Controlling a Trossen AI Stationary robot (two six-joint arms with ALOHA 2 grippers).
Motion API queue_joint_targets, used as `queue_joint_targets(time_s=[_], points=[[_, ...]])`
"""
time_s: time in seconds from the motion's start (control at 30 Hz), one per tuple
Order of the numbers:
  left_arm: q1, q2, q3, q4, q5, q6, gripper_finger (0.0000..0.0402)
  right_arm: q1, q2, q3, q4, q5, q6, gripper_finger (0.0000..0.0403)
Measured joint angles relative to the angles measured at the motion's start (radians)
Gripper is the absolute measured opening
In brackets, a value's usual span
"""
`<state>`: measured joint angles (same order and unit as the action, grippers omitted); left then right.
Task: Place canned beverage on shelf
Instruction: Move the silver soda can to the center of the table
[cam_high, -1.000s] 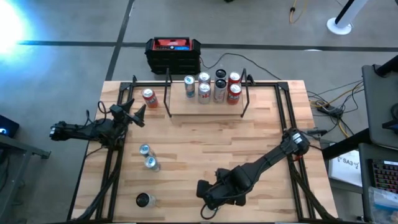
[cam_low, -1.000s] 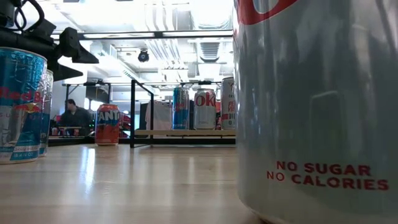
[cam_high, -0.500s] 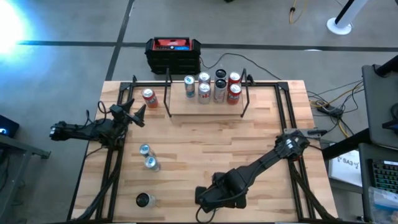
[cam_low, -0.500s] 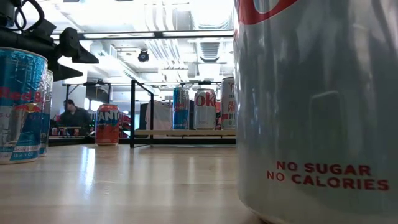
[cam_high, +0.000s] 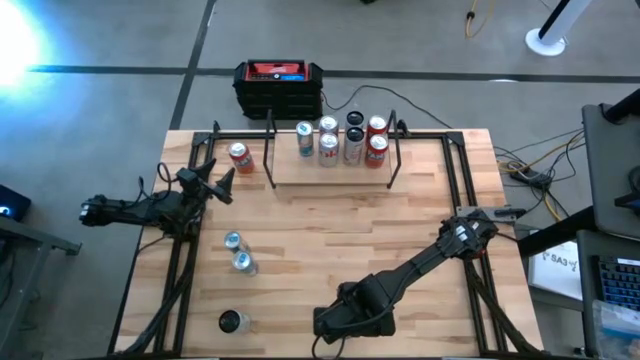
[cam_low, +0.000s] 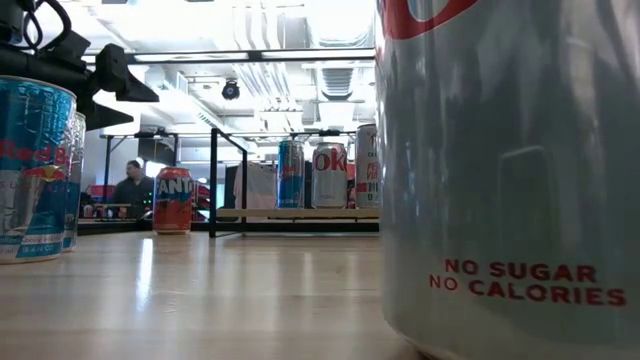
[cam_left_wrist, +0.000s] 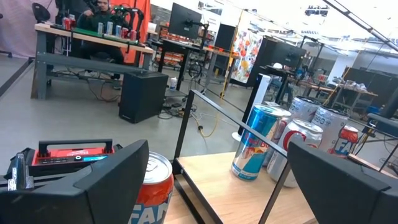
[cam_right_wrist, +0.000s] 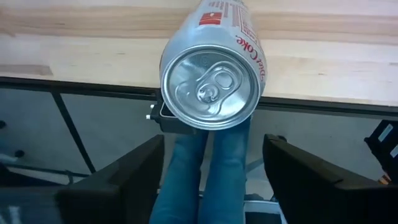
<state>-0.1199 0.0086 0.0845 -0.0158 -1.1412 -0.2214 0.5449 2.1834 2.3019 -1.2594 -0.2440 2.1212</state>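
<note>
Grey floor (cam_high: 110, 40), desks (cam_left_wrist: 74, 46), monitors (cam_left_wrist: 186, 18)

The Diet Coke can (cam_right_wrist: 211, 74) was silver with red lettering; the Fanta can (cam_low: 172, 200) was orange; the shelf board (cam_high: 330, 172) was light wood; the box (cam_high: 278, 87) was black, red-topped.

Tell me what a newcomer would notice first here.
The silver Diet Coke can at the table's near edge fills the low view, with the right pincer open just above it. At the far edge, a cluster of cans stands on the shelf. An orange Fanta can stands left of the shelf, ahead of the waiting left pincer.
</note>
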Motion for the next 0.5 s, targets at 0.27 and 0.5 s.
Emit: queue_joint_targets(time_s=[0.27,0.5], points=[[0.000,0.000,0.000,0.000,0.000,0.000,0.0368,-0.002,0.000,-0.001,-0.007,0.000,-0.003,0.0366],[0.000,0.000,0.000,0.000,0.000,0.000,0.0368,-0.002,0.001,-0.033,0.019,0.000,-0.028,0.0398]])
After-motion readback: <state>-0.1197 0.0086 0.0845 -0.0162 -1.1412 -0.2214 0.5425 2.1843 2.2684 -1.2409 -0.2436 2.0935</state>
